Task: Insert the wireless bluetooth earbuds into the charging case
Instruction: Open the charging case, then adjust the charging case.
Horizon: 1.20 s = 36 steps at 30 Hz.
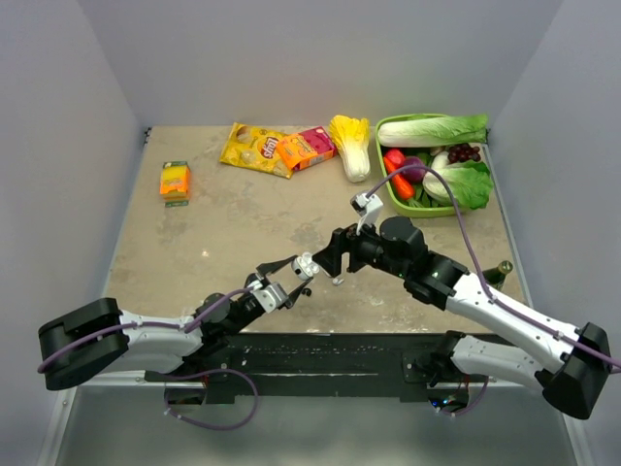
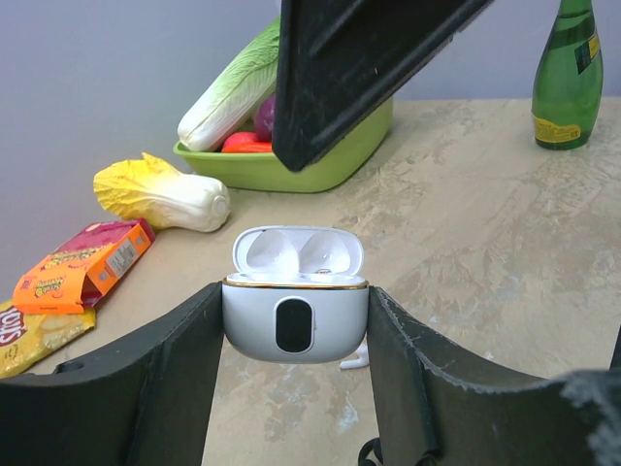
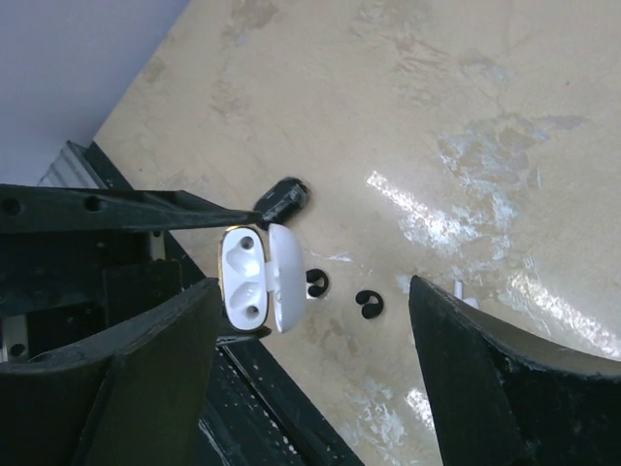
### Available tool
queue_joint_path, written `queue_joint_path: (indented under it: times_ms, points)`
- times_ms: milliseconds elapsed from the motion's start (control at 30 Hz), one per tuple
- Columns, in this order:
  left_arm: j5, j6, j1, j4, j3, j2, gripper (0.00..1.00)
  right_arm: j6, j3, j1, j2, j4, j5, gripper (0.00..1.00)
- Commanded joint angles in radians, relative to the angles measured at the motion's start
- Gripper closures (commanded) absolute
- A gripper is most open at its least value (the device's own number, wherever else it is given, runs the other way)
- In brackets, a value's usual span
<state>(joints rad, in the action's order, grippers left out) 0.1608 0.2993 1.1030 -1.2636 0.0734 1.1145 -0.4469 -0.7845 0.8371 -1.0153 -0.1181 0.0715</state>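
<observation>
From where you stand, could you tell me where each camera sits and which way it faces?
Top external: above and behind the arm bases, looking down on the table; the left arm and right arm show.
Left wrist: on the left gripper, facing level across the table toward the vegetable basket; its fingers clamp the open charging case.
Right wrist: on the right gripper, facing down at the table; its open fingers frame the view.
Shared: both wrist views show the case.

Shows white charging case (image 3: 254, 280) open (lid swung wide) against beige table (image 3: 408, 87), one black earbud (image 3: 316, 282) just beside the lid, a second black earbud (image 3: 368, 304) nearby.
</observation>
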Motion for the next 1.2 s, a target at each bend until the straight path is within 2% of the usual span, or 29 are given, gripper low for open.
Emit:
queue_joint_path:
  times_ms: [0, 33, 133, 300, 1033, 1167]
  points:
    - [-0.012, 0.014, 0.008, -0.299, 0.014, 0.005, 1.0, 0.005, -0.039, -0.001, -0.018, 0.046, 0.048, 0.25]
    - [-0.015, 0.015, 0.008, -0.299, 0.017, 0.005, 1.0, 0.001, -0.033, -0.001, -0.02, 0.06, 0.054, 0.33]
    - [-0.02, 0.015, 0.006, -0.299, 0.023, 0.004, 1.0, -0.022, -0.007, 0.0, -0.025, 0.096, 0.079, 0.4]
    - [-0.023, 0.014, 0.011, -0.299, 0.026, 0.001, 1.0, -0.024, 0.001, -0.001, -0.045, 0.11, 0.102, 0.43]
    - [-0.023, 0.017, 0.018, -0.321, 0.029, 0.004, 1.0, -0.026, 0.004, -0.003, -0.118, 0.137, 0.151, 0.66]
    - [-0.02, 0.017, 0.018, -0.333, 0.029, 0.011, 1.0, -0.024, 0.002, -0.001, -0.123, 0.133, 0.157, 0.66]
